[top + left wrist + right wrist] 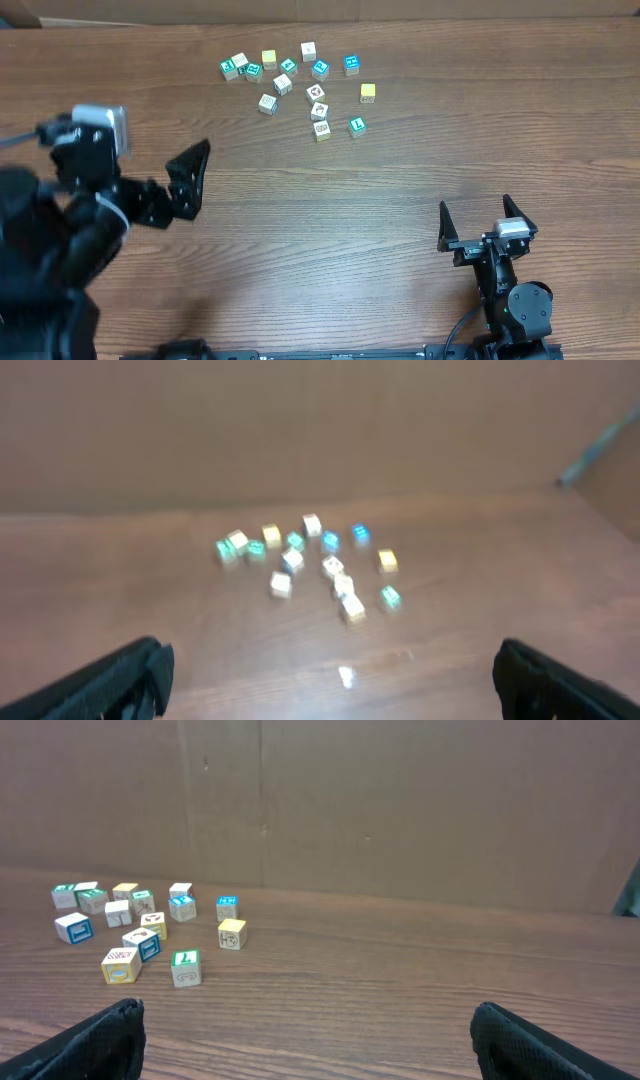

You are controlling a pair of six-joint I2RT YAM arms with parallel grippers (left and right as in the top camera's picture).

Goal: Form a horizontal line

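Cubes (316, 93): scattered in a loose cluster at the far middle of the table (340, 230) — no row is formed.
Left gripper (195, 180): spread wide, nothing held.
Right gripper (475, 203): spread wide, nothing held — well apart from the cluster.

The black left two-finger gripper (197, 180) is held with its jaws spread wide, and the black right two-finger gripper (475, 204) is likewise held fully spread.

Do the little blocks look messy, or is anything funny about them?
Yes. The little blocks lie in a jumbled cluster at the far side of the table, turned every which way and not in a row. None looks broken.
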